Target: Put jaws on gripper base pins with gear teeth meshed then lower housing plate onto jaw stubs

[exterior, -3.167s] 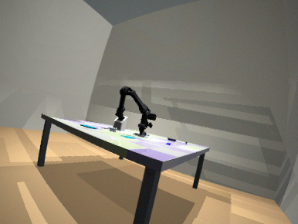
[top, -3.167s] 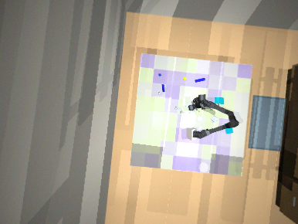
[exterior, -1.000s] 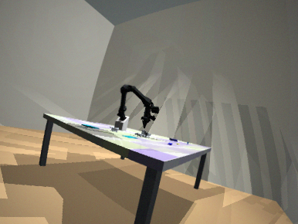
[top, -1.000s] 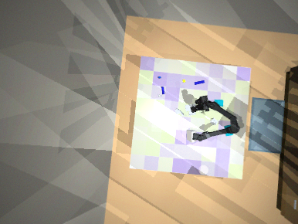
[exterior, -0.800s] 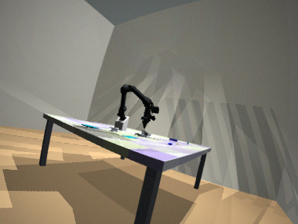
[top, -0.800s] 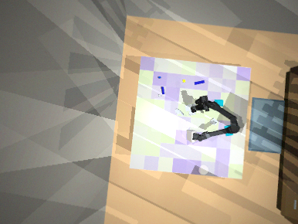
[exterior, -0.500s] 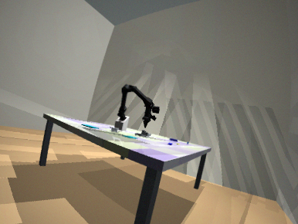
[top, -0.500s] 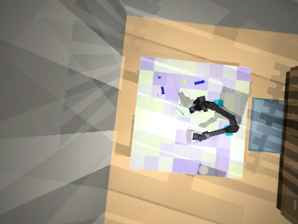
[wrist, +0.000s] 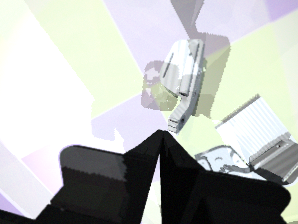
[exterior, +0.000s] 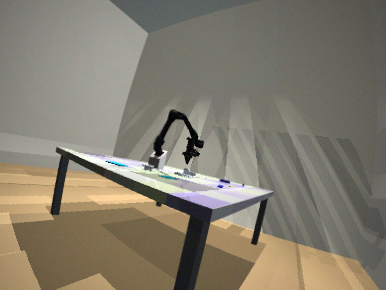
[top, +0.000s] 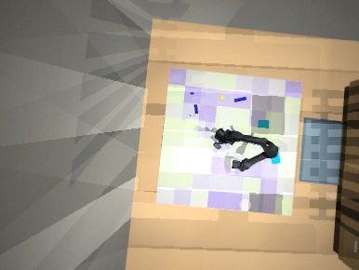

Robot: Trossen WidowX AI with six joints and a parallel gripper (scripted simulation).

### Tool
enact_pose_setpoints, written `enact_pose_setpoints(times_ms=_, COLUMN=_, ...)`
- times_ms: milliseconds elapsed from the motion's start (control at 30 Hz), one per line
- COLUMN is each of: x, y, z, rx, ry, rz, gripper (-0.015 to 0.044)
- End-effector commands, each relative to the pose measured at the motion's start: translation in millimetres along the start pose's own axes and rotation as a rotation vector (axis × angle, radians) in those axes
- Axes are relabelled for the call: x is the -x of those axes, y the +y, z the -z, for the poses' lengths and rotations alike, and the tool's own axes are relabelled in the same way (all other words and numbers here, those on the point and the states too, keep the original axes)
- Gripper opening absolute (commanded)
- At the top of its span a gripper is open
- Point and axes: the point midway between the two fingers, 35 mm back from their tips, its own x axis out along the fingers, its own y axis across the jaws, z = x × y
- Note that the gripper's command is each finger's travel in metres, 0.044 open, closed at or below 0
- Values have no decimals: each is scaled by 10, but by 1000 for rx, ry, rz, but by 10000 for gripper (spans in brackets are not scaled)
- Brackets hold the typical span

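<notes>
My gripper (wrist: pixel 161 134) (exterior: pixel 187 162) is shut and empty, pointing down above the table. In the wrist view a loose grey jaw (wrist: pixel 184 70) lies just beyond the fingertips, with a shadow beside it. To the right is a ribbed pale part (wrist: pixel 252 127), apparently the gripper base, with a darker grey long part (wrist: pixel 282 159) along its lower edge, probably the other jaw. A pale flat portion (wrist: pixel 220 157) shows beside it, partly behind the right finger. Pins and teeth meshing cannot be made out. A small grey piece (exterior: pixel 146 168) near the arm's foot may be the housing plate.
A teal block (top: pixel 263 124) and a cyan piece (top: pixel 276 158) lie on the patchwork table top (top: pixel 186 195). Two blue bars (top: pixel 240 99) (top: pixel 196 109), a yellow bit (top: pixel 221 98) and a tiny blue bit (top: pixel 192 93) lie farther off.
</notes>
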Motion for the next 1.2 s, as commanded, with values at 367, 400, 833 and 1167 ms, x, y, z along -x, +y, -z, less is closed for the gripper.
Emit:
enact_pose_setpoints(times_ms=367, x=-130, y=171, z=15, rx=41, ry=11, rz=4, gripper=0)
enact_pose_setpoints(times_ms=400, x=-146, y=171, z=14, rx=41, ry=11, rz=4, gripper=0)
enact_pose_setpoints(times_ms=833, x=-363, y=167, z=15, rx=41, ry=11, rz=5, gripper=0)
enact_pose_setpoints(times_ms=1167, x=-525, y=167, z=28, rx=41, ry=12, rz=6, gripper=0)
